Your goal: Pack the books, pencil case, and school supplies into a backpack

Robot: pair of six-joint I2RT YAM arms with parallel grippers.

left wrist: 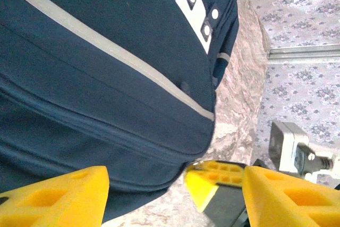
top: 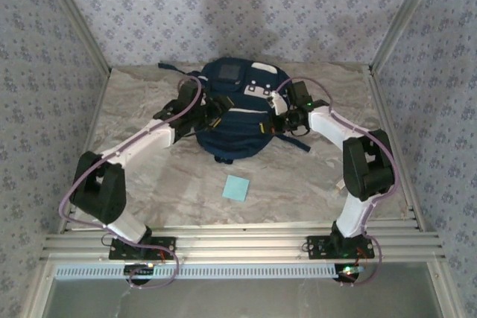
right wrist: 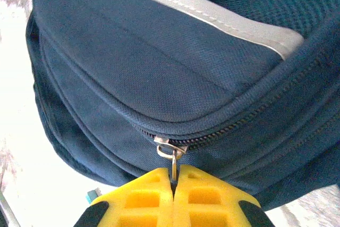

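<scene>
While the backpack (top: 235, 128) lies toward the far edge of the worktop (top: 141, 184), your right gripper (right wrist: 172, 176) is pinched tight on the metal zipper pull (right wrist: 171, 152) at its right side. Your left gripper (left wrist: 175, 187) stands wide beside the backpack's left side, holding nothing. The light-blue pad (top: 236, 188) lies apart from the backpack, nearer the worktop's near edge.

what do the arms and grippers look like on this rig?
The left arm and right arm: white links, black joint housings, lilac cable looped alongside. The left gripper and right gripper: yellow fingers with square recesses, black backing.
</scene>
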